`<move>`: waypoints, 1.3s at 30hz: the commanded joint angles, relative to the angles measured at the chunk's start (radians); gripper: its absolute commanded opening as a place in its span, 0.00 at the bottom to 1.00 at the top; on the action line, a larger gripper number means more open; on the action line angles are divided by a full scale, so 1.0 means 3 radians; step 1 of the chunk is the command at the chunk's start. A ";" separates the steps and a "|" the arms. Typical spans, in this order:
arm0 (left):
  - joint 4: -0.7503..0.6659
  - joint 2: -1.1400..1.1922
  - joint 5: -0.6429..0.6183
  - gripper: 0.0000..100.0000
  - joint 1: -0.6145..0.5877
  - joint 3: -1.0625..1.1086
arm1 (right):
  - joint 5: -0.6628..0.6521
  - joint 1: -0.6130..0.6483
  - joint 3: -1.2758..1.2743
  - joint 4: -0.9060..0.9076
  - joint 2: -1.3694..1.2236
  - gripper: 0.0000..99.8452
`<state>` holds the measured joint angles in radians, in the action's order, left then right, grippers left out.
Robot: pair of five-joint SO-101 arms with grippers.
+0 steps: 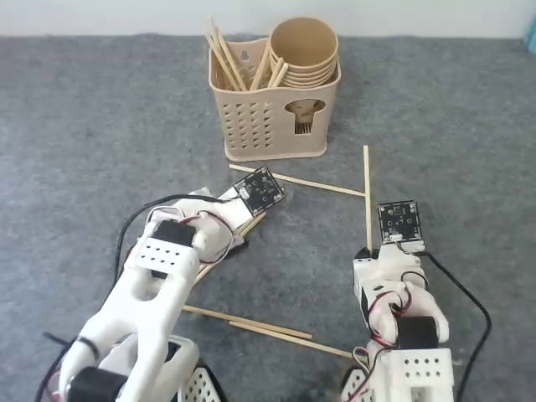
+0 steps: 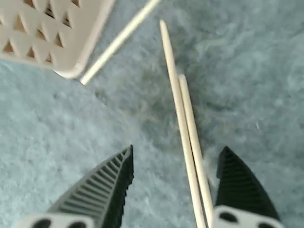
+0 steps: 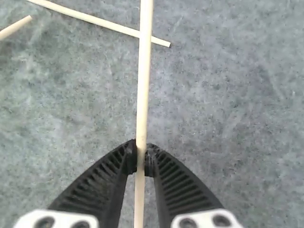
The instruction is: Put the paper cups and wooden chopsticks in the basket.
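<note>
Chopsticks (image 1: 251,325) left loose on the grey table (image 1: 469,126) are light, stiff, thin wooden rods. Judged by their form, they roll readily and pivot in a narrow grasp, so take hold near mid-length to limit swing. One chopstick (image 3: 144,71) is clamped between the closed fingers (image 3: 114,180) of the right gripper (image 3: 140,148), toward its near end; such a grasp probably lets the far tip droop. The left gripper (image 2: 176,149) stands with fingers (image 2: 111,187) spread open astride a pair of chopsticks (image 2: 186,123), which lies close to one finger, not centred. Another stick (image 1: 301,181) lies just in front of the basket (image 1: 272,126), which already holds stacked paper cups (image 1: 303,42) and several sticks.
</note>
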<state>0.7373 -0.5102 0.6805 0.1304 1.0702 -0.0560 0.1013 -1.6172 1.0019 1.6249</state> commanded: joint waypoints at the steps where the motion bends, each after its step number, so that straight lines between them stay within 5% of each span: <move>1: -0.0220 0.0005 0.0026 0.27 -0.0051 -0.0023 | -0.0010 -0.0003 0.0097 0.0028 0.0064 0.01; 14: -0.0276 0.1350 0.0097 0.27 -0.0327 -0.0811 | -0.0159 0.0003 0.0097 0.0028 0.0064 0.01; 21: -0.0251 0.1360 0.0097 0.27 -0.0297 -0.0826 | -0.0210 0.0018 0.0092 0.0028 0.0064 0.01; 24: -0.0102 0.1355 0.0113 0.21 -0.0292 -0.0831 | -0.0215 0.0008 0.0092 0.0028 0.0064 0.01; 28: 0.0123 0.1355 0.0317 0.00 -0.0174 -0.0821 | -0.0215 0.0003 0.0092 0.0028 0.0064 0.01; 39: 0.0813 0.1294 0.0358 0.01 0.0113 -0.0831 | -0.0205 -0.0003 0.0092 0.0023 0.0064 0.01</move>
<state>0.9168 -0.1020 0.7787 0.1181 0.8493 -0.0959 0.1013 -1.6172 1.0019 1.6249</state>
